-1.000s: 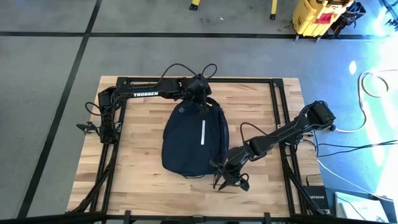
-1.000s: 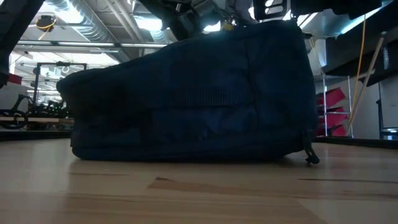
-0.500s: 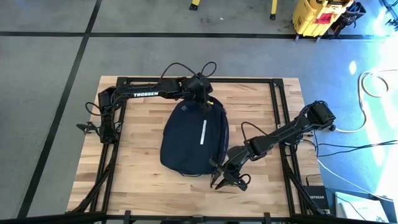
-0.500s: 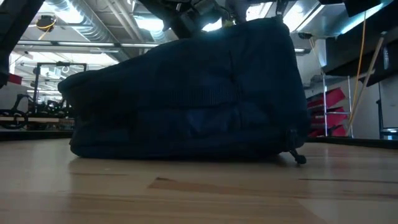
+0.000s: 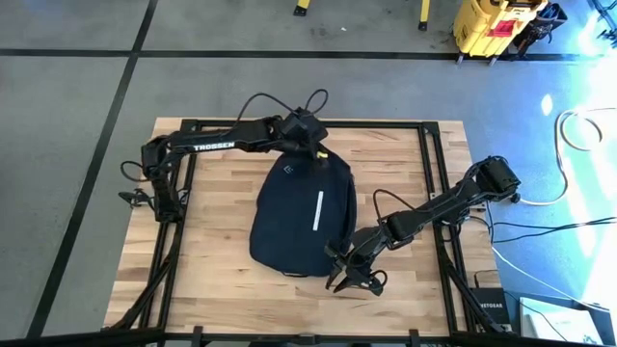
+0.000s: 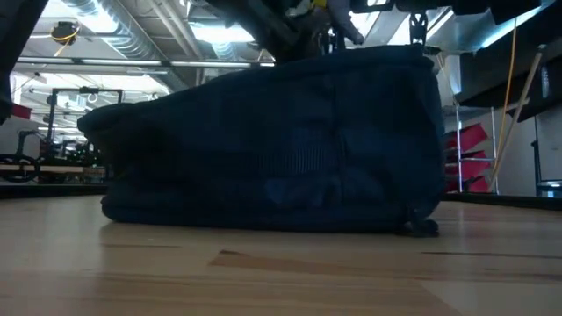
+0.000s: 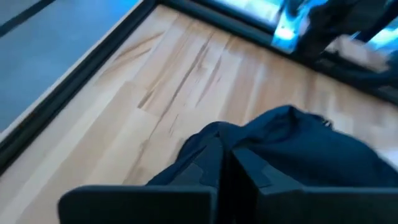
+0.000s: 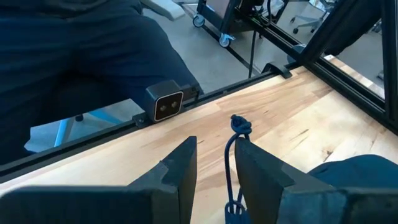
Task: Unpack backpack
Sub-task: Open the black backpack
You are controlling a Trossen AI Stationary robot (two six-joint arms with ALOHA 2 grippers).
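Navy backpack [image 5: 299, 220] — lengthwise front-to-back — stripe up.

The wooden table [image 5: 222, 280] is pale butcher-block, its planks running lengthwise, and a black metal frame [image 5: 429, 164] runs along its edges. Around it lies a grey floor [image 5: 77, 116] crossed by dark lines. A yellow bin [image 5: 487, 27] stands on the floor beyond the table's far right corner. A white cable [image 5: 578, 130] loops on the floor off the table's right edge, with black cables near it. At the near edge a small black camera box [image 8: 166, 107] sits on the frame rail. Red panels [image 6: 470, 158] lean in the room behind.
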